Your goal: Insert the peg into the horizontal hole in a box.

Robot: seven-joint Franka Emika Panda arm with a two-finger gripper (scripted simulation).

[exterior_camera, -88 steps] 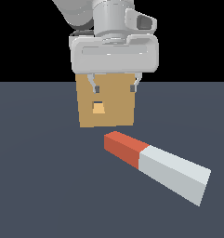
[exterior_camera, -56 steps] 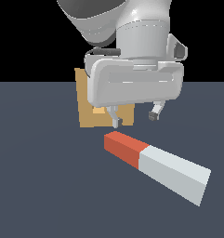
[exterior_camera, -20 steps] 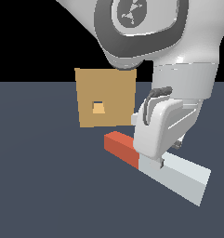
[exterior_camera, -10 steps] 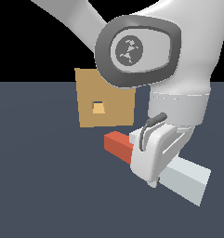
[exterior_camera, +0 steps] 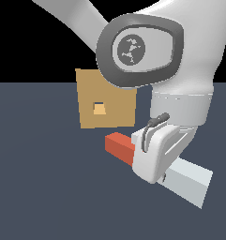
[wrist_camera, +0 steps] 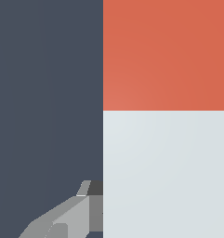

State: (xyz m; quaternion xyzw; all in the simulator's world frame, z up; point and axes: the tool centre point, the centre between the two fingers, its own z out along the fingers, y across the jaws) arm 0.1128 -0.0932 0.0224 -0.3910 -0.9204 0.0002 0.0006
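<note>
The peg [exterior_camera: 192, 180] lies flat on the dark floor, its red end [exterior_camera: 119, 146] pointing toward the box and its pale end toward the exterior view's right. The tan box [exterior_camera: 88, 98] stands behind it, with the horizontal hole [exterior_camera: 99, 108] in the middle of its face. My gripper [exterior_camera: 154, 176] is lowered over the peg just behind the red part, and the hand hides that stretch. In the wrist view the peg [wrist_camera: 165, 139] fills the right half of the frame. One finger [wrist_camera: 81, 209] shows beside the pale part. The gripper [wrist_camera: 165, 200] is closed on the peg.
The arm's large white wrist and dark joint ring [exterior_camera: 140, 49] cover the box's upper right corner in the exterior view. The dark blue-grey floor [exterior_camera: 39, 187] spreads around the peg and box.
The gripper has swung from in front of the box over to the peg, turned, and come down over it. Since half a second ago its fingers have closed on the peg. Peg and box have not moved.
</note>
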